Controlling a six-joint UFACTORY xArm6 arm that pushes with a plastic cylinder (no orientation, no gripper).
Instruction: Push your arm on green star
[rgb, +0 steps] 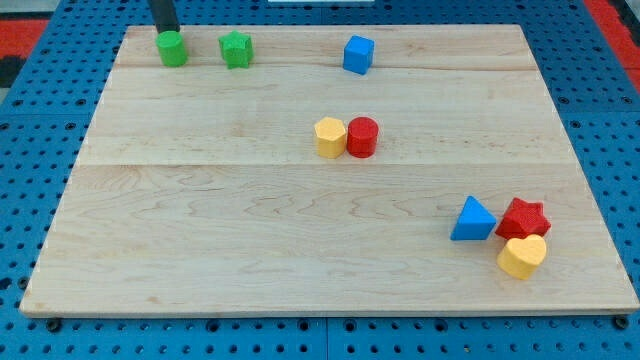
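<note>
Camera view: a pale wooden board (200, 230) lies on blue pegboard (30, 120). My tip (167, 32), a bare rod with no jaws, touches the green cylinder (172, 48) at the view's top left, the green star (236, 49) just right of it.

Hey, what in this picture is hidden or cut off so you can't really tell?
- My tip: its very end sits behind the green cylinder, so contact is unclear.
- The rod's upper part: cut off by the view's top edge.
- Yellow heart: partly covers the red star.
</note>
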